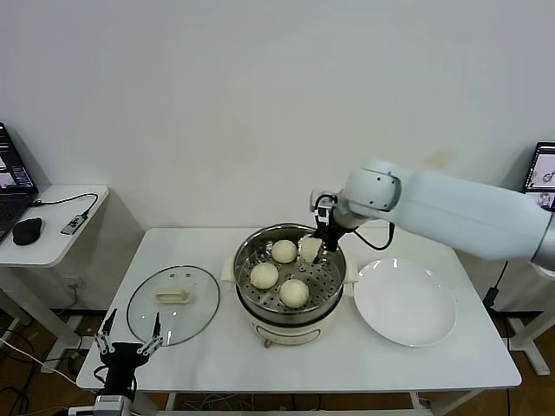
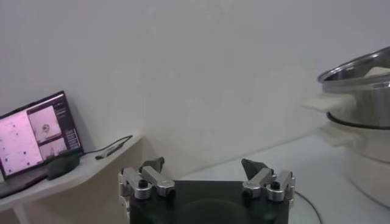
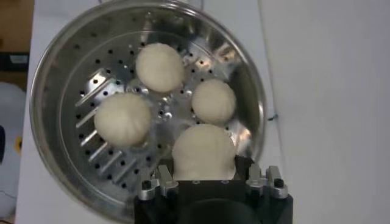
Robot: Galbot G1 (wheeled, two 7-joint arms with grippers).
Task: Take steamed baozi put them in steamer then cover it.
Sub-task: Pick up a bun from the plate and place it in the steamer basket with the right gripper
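Fingers of the right gripper [image 1: 313,250] were seen clamped on one of the steamed baozi [image 3: 203,152], held at the far right of the steamer [image 1: 251,299], just above the perforated tray [image 3: 91,91] near the rim. From the right wrist camera, the held bun was shown between the two fingers, filling the gap between them. Three other buns were found lying on the tray: one at the back [image 1: 284,251], one on the left [image 1: 264,275] and one at the front [image 1: 294,293], all set close together but apart from one another. The steamer was placed at the middle of the white table [image 1: 217,347]. A glass lid [image 1: 173,303] was laid flat on the table to the steamer's left, and a white plate [image 1: 408,303] was set just beside the steamer on its right.

The left gripper [image 1: 128,338] was kept well above the table's near left edge, its fingers [image 2: 152,165] spread wide apart with nothing between them. A laptop [image 2: 36,140] and a mouse [image 1: 27,230] were seen on a side desk [image 1: 61,247] further left.
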